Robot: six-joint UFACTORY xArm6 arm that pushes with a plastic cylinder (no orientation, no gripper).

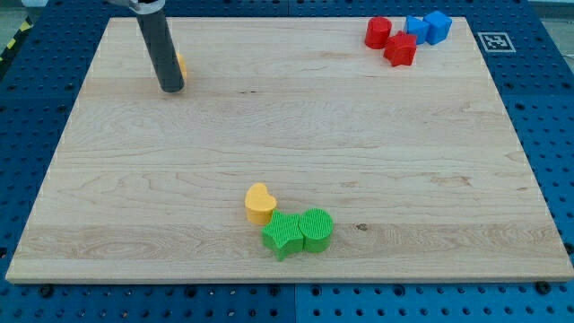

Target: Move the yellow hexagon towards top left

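My tip (171, 88) was down on the wooden board (296, 135), near the top left corner of the view. It is only a plain rod, so it had nothing to open or shut, and it held nothing. The yellow hexagon (181, 64) was right behind the rod, on the view's right side of it and a little higher up. Most of that block was hidden, so I could not tell if they touched. It looked already close to the top left corner.

Far away at the view's bottom sat a yellow heart (260, 204), a green star (283, 235) and a green round block (317, 228). At the top right were two red blocks (389, 39) and two blue blocks (428, 28).
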